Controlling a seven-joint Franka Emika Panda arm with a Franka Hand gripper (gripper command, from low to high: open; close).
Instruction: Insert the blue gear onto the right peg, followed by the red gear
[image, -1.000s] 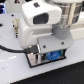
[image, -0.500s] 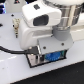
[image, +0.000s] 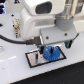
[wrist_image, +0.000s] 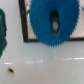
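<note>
The blue gear (image: 50, 53) is down on the white plate (image: 34, 59) on the tabletop (image: 15, 70) — fingers' spread cannot be told.

Lab-type robot test bench, not a home. White worktop (image: 12, 67) carries a black-bordered white plate (image: 35, 60) with a blue gear (image: 50, 53) on it, a practice assembly fixture. Large white and grey robot arm (image: 42, 20) with a black cable (image: 12, 41) fills the exterior view. Background blurred, can't tell more.
</note>
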